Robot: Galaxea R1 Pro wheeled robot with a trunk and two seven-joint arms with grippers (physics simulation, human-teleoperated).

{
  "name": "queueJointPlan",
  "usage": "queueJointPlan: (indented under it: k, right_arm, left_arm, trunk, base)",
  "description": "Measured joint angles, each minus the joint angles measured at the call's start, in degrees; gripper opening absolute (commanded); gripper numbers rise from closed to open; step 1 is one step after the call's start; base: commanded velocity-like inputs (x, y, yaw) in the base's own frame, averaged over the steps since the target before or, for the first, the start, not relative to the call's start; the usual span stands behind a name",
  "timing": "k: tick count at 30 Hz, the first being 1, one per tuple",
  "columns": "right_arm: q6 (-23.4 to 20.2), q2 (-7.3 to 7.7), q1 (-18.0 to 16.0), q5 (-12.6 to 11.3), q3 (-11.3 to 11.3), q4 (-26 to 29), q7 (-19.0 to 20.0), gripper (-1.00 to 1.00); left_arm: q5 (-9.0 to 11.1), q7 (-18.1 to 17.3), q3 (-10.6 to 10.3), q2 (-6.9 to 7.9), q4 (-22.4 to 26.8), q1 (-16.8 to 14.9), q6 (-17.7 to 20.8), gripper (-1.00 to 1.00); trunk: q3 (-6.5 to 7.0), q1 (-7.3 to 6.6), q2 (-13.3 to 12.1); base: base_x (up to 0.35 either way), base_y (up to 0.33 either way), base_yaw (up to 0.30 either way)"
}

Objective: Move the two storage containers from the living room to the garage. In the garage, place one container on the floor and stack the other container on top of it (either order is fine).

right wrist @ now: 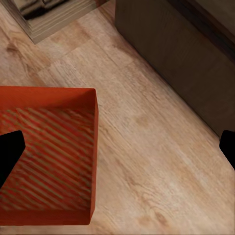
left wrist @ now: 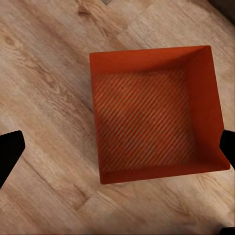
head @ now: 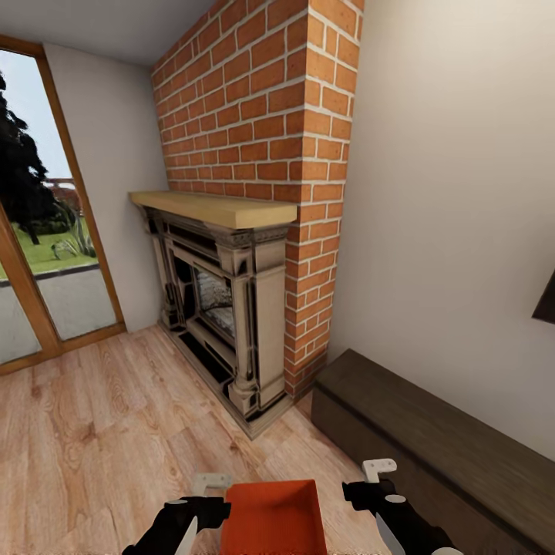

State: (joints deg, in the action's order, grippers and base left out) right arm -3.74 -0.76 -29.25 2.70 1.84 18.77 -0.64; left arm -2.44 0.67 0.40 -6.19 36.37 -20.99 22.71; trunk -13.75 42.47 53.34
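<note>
Resting on the light wood floor (head: 92, 432) between both grippers, one storage container (head: 274, 516) has bare planks all round. Left gripper (left wrist: 117, 147) and right gripper (right wrist: 117, 147) fingers look spread wide, apparently holding nothing. Brick fireplace (head: 231, 308) and dark low cabinet (head: 432, 432) stand ahead.

Both arms are held forward and low at the bottom edge of the head view. The left gripper (head: 210, 486) is seen with its black fingers spread apart, and the right gripper (head: 379, 467) likewise; in each wrist view the dark fingertips are set wide apart, with nothing clasped
</note>
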Motion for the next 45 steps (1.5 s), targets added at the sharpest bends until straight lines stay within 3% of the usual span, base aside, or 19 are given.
queueJointPlan:
  k: [32,37,45]
  right_arm:
    - [0.0,-0.05,0.0,0.1,0.1,-0.1,0.2,1.00]
    - [0.0,0.04,0.0,0.3,0.2,-0.3,7.3,1.00]
    - [0.0,0.05,0.0,0.1,0.1,-0.4,8.4,1.00]
  left_arm:
    - [0.0,0.0,0.0,-0.03,0.0,0.0,0.0,1.00]
    - [0.0,0.0,0.0,0.12,0.1,0.0,0.0,1.00]
    - [0.1,0.0,0.0,0.15,0.1,0.0,-0.1,1.00]
  trunk:
    - [-2.96,0.00,0.0]
    - [-3.42,0.00,0.0]
    - [-4.17,0.00,0.0]
  base:
    - [0.000,0.000,0.014]
    - [0.000,0.000,0.071]
    - [0.000,0.000,0.072]
